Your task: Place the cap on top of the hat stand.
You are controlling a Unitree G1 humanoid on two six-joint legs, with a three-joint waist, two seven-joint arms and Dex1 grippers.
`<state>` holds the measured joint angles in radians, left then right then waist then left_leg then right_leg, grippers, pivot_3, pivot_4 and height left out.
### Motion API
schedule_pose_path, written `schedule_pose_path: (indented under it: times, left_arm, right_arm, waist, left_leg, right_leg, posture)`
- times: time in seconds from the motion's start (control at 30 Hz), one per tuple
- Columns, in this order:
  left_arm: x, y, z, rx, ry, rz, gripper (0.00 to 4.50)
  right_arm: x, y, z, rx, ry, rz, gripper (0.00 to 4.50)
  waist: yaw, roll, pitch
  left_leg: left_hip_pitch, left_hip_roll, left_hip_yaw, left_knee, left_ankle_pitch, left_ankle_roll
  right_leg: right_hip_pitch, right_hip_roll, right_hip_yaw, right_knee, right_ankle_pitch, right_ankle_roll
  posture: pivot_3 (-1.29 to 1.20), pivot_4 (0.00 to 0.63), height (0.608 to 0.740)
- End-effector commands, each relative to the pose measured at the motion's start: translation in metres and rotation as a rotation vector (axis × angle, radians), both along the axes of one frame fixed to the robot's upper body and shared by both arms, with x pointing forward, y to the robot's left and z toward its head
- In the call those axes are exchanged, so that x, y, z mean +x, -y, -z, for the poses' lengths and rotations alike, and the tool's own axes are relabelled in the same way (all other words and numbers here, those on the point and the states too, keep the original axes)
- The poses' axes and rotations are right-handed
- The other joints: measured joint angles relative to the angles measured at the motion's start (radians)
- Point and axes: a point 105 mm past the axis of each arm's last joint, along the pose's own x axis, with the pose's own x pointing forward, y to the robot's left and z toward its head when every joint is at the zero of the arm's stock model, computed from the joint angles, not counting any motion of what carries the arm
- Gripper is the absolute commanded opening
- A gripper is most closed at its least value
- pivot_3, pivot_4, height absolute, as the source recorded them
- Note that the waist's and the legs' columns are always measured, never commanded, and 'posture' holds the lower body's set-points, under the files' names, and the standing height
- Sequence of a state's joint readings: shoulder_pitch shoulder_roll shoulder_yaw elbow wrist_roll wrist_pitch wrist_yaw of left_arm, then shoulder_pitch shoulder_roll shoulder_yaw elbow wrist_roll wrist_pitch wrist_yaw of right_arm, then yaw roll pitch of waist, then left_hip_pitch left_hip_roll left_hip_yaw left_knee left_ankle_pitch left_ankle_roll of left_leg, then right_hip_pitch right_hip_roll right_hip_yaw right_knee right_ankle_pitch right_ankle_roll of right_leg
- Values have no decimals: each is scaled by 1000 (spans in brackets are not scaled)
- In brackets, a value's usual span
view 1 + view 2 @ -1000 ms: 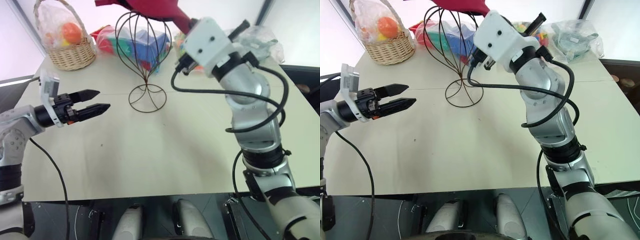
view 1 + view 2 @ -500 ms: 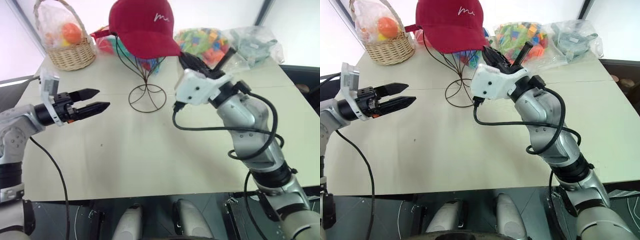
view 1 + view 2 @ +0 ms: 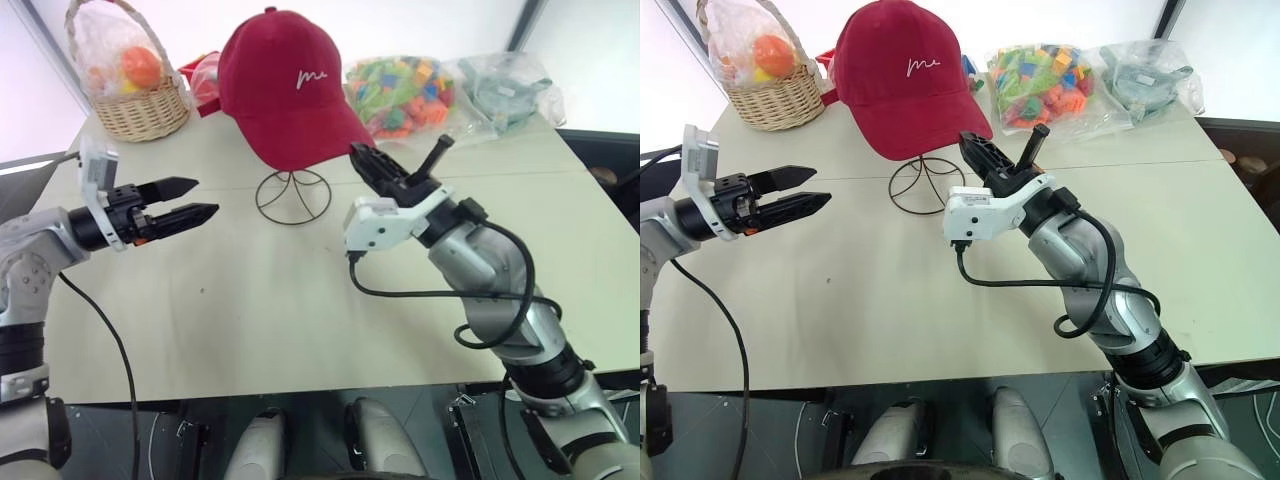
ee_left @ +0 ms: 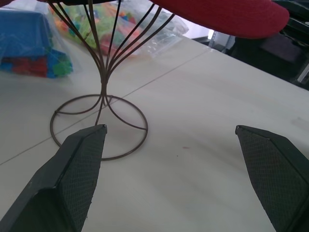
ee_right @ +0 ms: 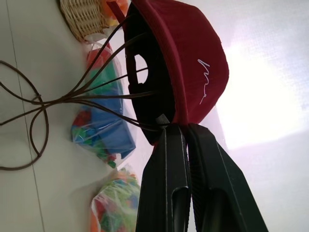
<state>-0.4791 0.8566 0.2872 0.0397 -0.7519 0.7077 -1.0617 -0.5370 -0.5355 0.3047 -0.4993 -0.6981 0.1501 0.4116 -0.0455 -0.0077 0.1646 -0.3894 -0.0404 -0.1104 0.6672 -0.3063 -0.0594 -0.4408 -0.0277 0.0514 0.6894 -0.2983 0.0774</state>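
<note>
From the head camera, the cap (image 3: 288, 90) sat over the cage of the hat stand (image 3: 291, 195), its brim pointing toward the robot and slightly to its right, white lettering on the front panel. The stand's looped wire base rested on the pale table (image 3: 300, 310), near the far middle. The right gripper (image 3: 362, 158) reached up toward the edge of the brim, its black fingers pressed together; from here it was hard to say whether the brim was pinched between them. The left gripper (image 3: 205, 199) hung level over the table's left side, well apart from the stand, fingers spread with nothing between them. A wicker basket (image 3: 142, 103) with bagged fruit stood at the far left corner, and bags of coloured blocks (image 3: 405, 92) lay behind the stand. In the left wrist view, the two fingertips (image 4: 79, 162) were wide apart, the stand's stem and base ring (image 4: 99, 126) beyond the left-hand one, with the red brim (image 4: 227, 14) overhead. In the right wrist view, the fingers (image 5: 169, 159) were clenched tight against each other, their tips at the brim's edge where the cap (image 5: 193, 63) draped over the wire cage (image 5: 96, 96); whether fabric was caught between them could not be told.
</note>
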Motion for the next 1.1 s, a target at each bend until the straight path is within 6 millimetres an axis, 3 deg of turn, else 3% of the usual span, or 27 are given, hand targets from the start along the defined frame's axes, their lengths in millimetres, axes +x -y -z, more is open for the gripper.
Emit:
schedule_pose_path:
  times: [0.03, 0.4, 0.77, 0.8, 0.83, 1.03, 1.07, 1.1]
  left_arm:
    - [-1, -1, -10, 7, 42, 0, 4500]
    - [0, -2, -11, 9, 44, -8, 4500]
    - [3, -2, -11, 5, 45, -13, 4500]
    - [3, -2, -11, 4, 45, -12, 4500]
    - [3, -2, -11, 3, 44, -12, 4500]
    - [2, -2, -9, -1, 38, -10, 4500]
    - [2, -2, -9, -1, 37, -9, 4500]
    - [2, -2, -9, -1, 36, -10, 4500]
  right_arm:
    - [-6, -1, -7, 13, 28, -7, 12]
    - [-10, -4, 13, -51, 11, -22, 12]
    - [-10, -5, 12, -52, 14, -35, 12]
    - [-10, -5, 11, -47, 16, -35, 667]
    - [-9, -4, 10, -40, 18, -33, 949]
    - [-10, 3, 9, -25, 8, -25, 4062]
    - [-10, 4, 9, -25, 9, -24, 4459]
    - [-10, 6, 9, -26, 5, -22, 4459]
  waist:
    - [1, 0, 0]
    - [1, 0, 0]
    - [1, -1, 0]
    - [1, -1, 0]
    - [1, -1, 0]
    - [1, -1, 0]
    - [1, -1, 0]
    - [1, -1, 0]
  left_leg:
    - [0, 0, 0, 0, 0, 0]
    - [0, 0, 0, 0, 0, 0]
    - [0, 0, 0, 0, 0, -1]
    - [0, 0, 0, 0, 0, -1]
    - [0, 0, 0, 0, 0, -1]
    - [0, 0, 0, 0, 0, -1]
    - [0, 0, 0, 0, 0, -1]
    - [0, 0, 0, 0, 0, -1]
  right_leg:
    - [0, 0, 0, 0, 0, 0]
    - [0, 0, 0, 0, 0, 0]
    - [0, 0, 0, 1, 0, 0]
    - [0, 0, 0, 1, 0, 0]
    - [0, 0, 0, 1, 0, 0]
    - [0, 0, 0, 1, 0, 0]
    - [0, 0, 0, 1, 0, 0]
    - [0, 0, 0, 1, 0, 0]
  posture:
    - [0, 150, 740]
    - [0, 150, 740]
    - [0, 150, 740]
    - [0, 150, 740]
    - [0, 150, 740]
    - [0, 150, 740]
    - [0, 150, 740]
    - [0, 150, 740]
